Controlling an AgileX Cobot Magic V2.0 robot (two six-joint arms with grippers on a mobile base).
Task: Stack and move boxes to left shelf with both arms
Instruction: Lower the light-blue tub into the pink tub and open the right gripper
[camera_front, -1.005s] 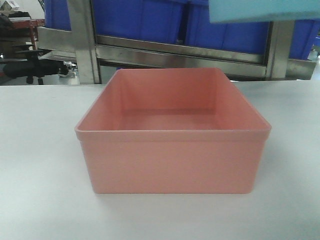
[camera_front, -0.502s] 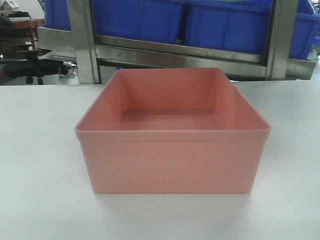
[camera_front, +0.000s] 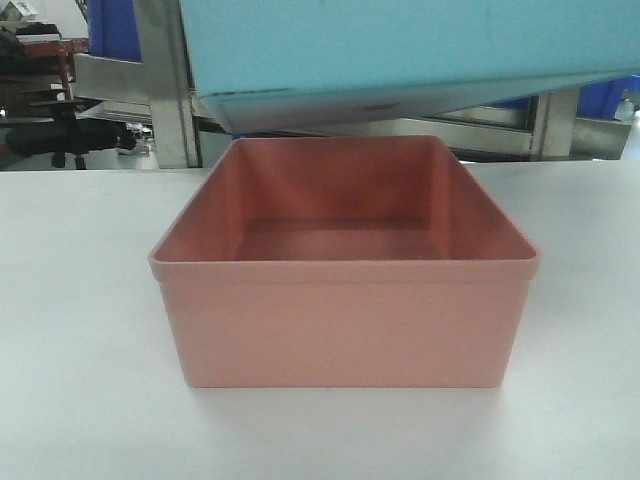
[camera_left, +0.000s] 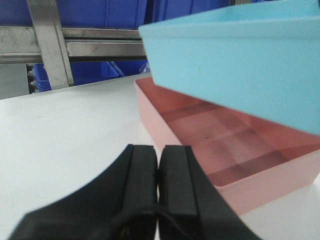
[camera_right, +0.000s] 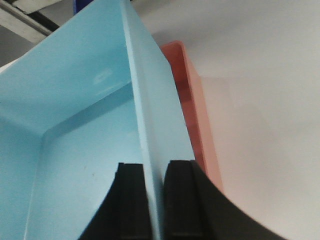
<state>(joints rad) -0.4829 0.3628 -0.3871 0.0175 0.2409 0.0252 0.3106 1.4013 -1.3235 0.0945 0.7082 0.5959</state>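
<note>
The salmon pink bin (camera_front: 345, 290) stands empty on the white table, also in the left wrist view (camera_left: 235, 150). The light blue bin (camera_front: 400, 55) hangs tilted in the air just above the pink bin's far side; it also shows in the left wrist view (camera_left: 240, 65). My right gripper (camera_right: 154, 172) is shut on the blue bin's wall (camera_right: 150, 110), one finger inside and one outside, with the pink bin's rim (camera_right: 192, 110) beside it. My left gripper (camera_left: 159, 162) is shut and empty, well above the table to the left of the pink bin. The roller shelf is out of view.
A steel rack frame (camera_front: 165, 90) with dark blue crates (camera_left: 100, 12) stands behind the table. A black office chair (camera_front: 65, 135) is at the far left. The white table (camera_front: 80, 320) surrounds the pink bin.
The blue bin showed only as a corner at the top right a second ago, left the view, and now has come down and leftwards over the pink bin. The pink bin has not moved.
</note>
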